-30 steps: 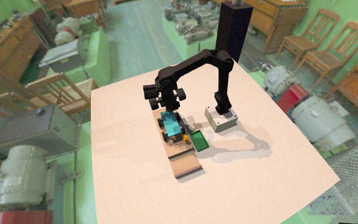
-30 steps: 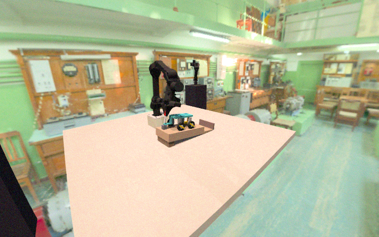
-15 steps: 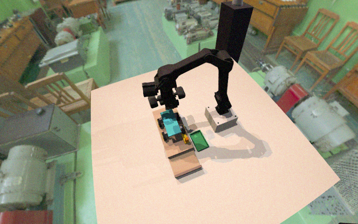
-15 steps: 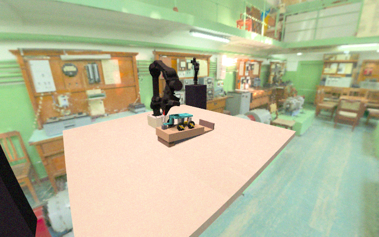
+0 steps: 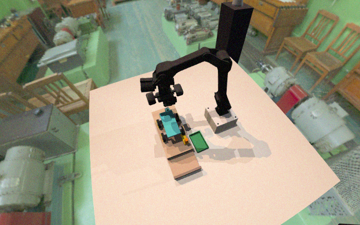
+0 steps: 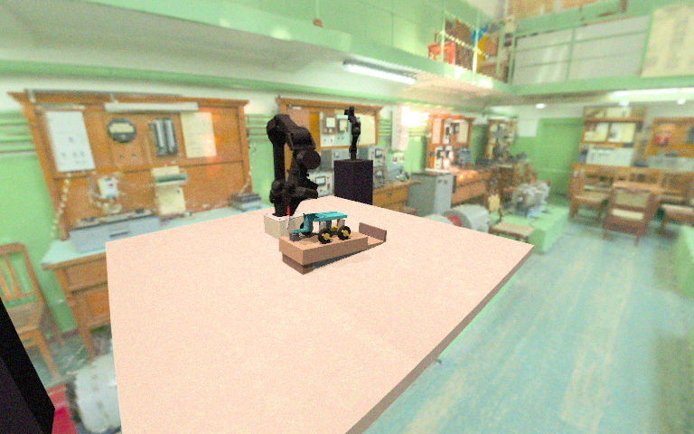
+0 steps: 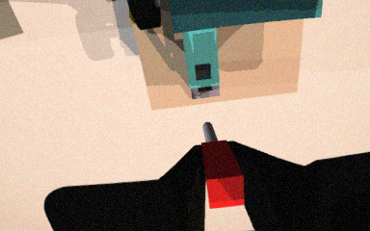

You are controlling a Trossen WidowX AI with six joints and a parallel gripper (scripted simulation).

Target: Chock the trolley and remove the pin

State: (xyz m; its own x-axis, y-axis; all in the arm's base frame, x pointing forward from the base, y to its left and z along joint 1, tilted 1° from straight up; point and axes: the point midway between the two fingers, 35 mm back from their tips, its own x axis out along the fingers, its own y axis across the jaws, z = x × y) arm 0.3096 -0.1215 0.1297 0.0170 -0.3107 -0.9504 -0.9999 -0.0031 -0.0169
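My gripper [image 5: 169, 102] [image 7: 214, 150] is shut on the red-headed stop pin [image 7: 224, 192] [image 6: 287, 210], over the uphill end of the ramp [image 5: 180, 147] [image 6: 332, 251] [image 7: 280, 79]. The pin's grey shaft points down, and its tip is clear of the trolley's tongue [image 7: 202, 50] and the grey bracket at the ramp's end. The teal trolley [image 5: 170, 125] [image 6: 332, 216] [image 7: 251, 16] stands on the ramp's upper part. The yellow chock [image 5: 185, 140] with orange handle sits at the downhill side of a lower wheel on the tray side; exact contact is too small to tell. The green tray [image 5: 198, 141] is empty.
The tray lies on the table [image 5: 127, 172] [image 6: 256, 332] beside the ramp, on the arm base's side. The grey arm base [image 5: 221, 122] [image 6: 276, 225] stands beyond it. A raised lip [image 6: 372, 231] crosses the ramp's low end.
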